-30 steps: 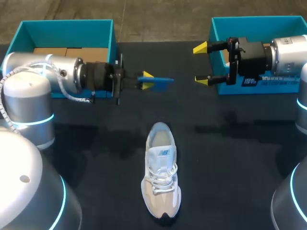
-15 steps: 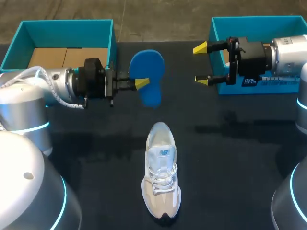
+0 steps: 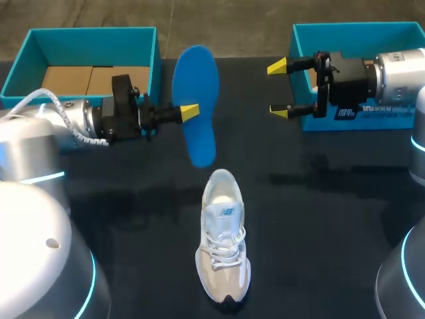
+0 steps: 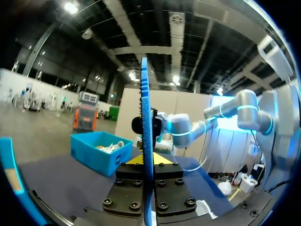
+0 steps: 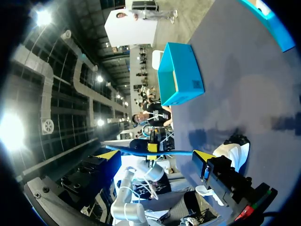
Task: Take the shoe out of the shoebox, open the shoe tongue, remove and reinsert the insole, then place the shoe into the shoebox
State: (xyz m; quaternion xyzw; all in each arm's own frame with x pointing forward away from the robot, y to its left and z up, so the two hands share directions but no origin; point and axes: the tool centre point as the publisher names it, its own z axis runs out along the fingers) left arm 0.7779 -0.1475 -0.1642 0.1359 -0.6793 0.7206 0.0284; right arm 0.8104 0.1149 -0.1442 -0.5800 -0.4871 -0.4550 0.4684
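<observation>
**Insole held in the left tool, just beyond the shoe's heel**

The left tool (image 3: 188,111) is clamped on the blue insole (image 3: 196,86), pinching it at one long edge about midway along. The left wrist view shows the insole edge-on between the two fingers. In the head view its broad face is turned to the near side, and its long axis runs upright with a slight lean.

The shoe (image 3: 224,246) lies alone on the worktop (image 3: 319,219), apart from both tools. Its heel and mouth point to the far side and its toe to the near side. In the head view the insole and shoe look almost in line, with the insole's lower end just far-left of the heel. It hangs well above the worktop.

The right tool (image 3: 279,88) has its fingers spread and empty. It sits in front of the right shoebox (image 3: 345,28) and well apart from the shoe. The left shoebox (image 3: 93,33) stands at the far left.

The step in hand is probably reinsertion. The left arm is nearer and would need to bring the insole's lower end down into the shoe's mouth, sliding it toward the toe.
</observation>
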